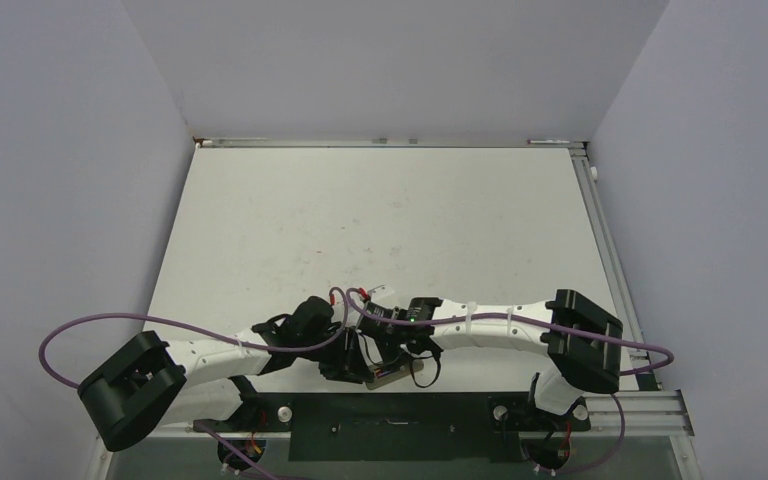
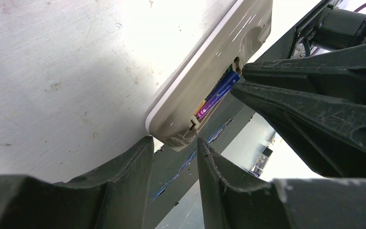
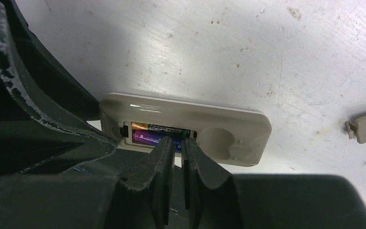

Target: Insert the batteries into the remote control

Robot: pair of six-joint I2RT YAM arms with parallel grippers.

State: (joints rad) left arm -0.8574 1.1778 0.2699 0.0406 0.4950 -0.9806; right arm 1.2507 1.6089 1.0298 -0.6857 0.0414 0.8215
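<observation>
Seating the purple-blue cylindrical battery looks like the step in hand. It lies lengthwise in the recess of the greyish-beige plastic remote control, back up at the white desk's near edge, beside the brownish-gold battery. On its end rest the right arm's black fingers, closed to a slit, holding nothing. The left arm's fingers straddle one short end; whether they grip it is unclear.

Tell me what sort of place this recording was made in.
Probably a lab robot test cell, not a home: a bare, scuffed white table boxed in by plain grey walls, an aluminium rail along its right edge, and a remote control as the workpiece.
</observation>
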